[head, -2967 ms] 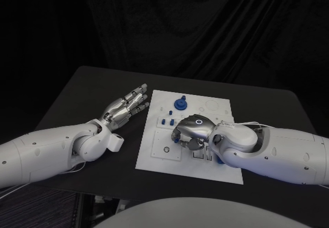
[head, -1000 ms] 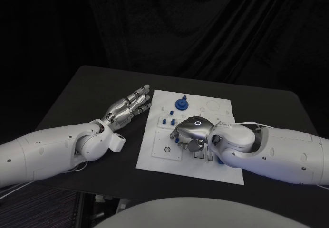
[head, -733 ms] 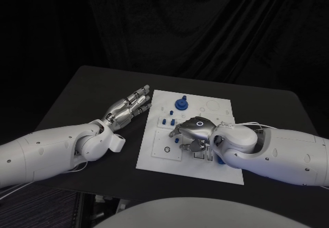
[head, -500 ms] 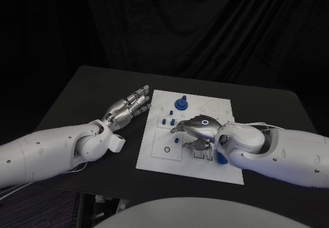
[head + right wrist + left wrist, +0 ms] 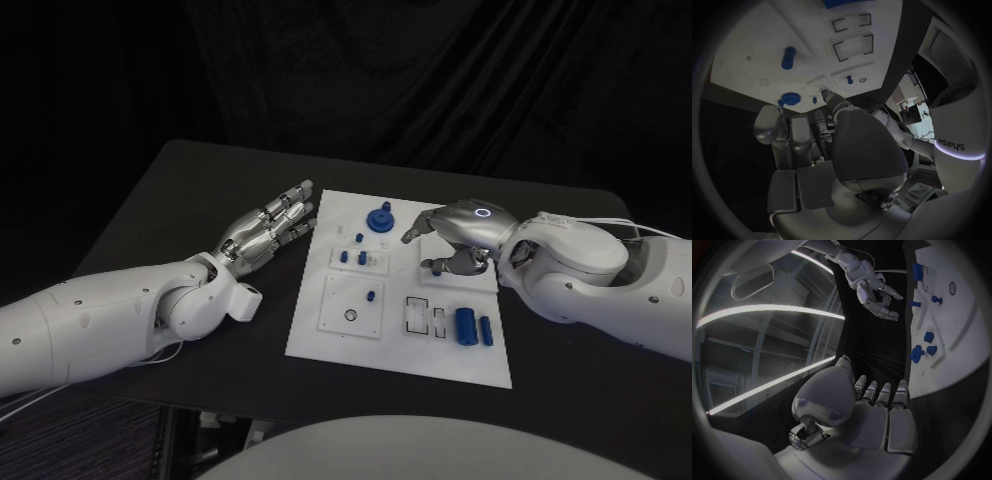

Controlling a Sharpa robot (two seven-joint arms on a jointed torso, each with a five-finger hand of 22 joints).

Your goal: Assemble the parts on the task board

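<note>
1. Right hand (image 5: 459,236) hangs over the task board's (image 5: 332,335) right half, toward its far edge, fingers loosely curled and apart, with nothing held.
2. Left hand (image 5: 268,228) is held well above the table (image 5: 188,190) just beside the board's left edge, near its far left corner; its fingers are stretched out straight and side by side, empty. The left wrist view shows the same straight fingers (image 5: 879,392) beside the board's edge.
3. Near the board's far edge stands a blue knobbed part (image 5: 379,218), upright, between the two hands.
4. Just nearer than it, small blue pegs (image 5: 355,258) stand close together by the left edge.
5. One small blue part (image 5: 372,296) sits in the square recessed panel at the board's middle left, with a dark ring (image 5: 351,316) nearer the front edge of that panel.
6. Toward the board's right edge, two blue cylinders (image 5: 473,326) lie side by side, just right of two outlined rectangular slots (image 5: 420,314).
7. The white board rests in the middle of the black table, its corners all on the tabletop.
8. Behind the table hangs a black curtain (image 5: 433,90); the surroundings are dark.
</note>
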